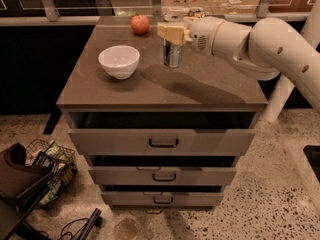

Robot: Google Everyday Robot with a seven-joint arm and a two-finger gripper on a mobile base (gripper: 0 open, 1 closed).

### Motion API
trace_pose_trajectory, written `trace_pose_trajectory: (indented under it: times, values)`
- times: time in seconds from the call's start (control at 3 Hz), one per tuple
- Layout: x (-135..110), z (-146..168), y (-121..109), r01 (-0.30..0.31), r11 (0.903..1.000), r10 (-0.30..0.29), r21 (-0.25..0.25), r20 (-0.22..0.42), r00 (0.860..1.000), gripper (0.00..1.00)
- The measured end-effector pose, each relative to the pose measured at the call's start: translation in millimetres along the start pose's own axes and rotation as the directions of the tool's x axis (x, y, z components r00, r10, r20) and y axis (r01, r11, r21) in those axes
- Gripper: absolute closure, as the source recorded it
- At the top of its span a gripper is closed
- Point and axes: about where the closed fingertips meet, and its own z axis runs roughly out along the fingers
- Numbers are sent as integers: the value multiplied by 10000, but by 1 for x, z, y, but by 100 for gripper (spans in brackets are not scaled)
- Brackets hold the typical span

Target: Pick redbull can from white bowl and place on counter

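The redbull can [172,55] is upright over the middle of the counter [200,91], to the right of the white bowl [119,60]. Its base is at or just above the counter top; I cannot tell whether it touches. My gripper [171,34] reaches in from the right and is shut around the can's upper part. The shiny top shows just above the fingers. The bowl is empty and stands at the counter's left side.
A red apple [140,24] lies at the back of the counter. The top of another can [196,12] shows behind my arm [260,46]. The top drawer [162,141] stands slightly open. A basket [47,166] and cables lie on the floor at the left.
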Motion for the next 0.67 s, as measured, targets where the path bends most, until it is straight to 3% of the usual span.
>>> trace_pose_trajectory:
  times: [0.67]
  values:
    - [60,0,17,379,9971,-409,-660,-444,9982,100]
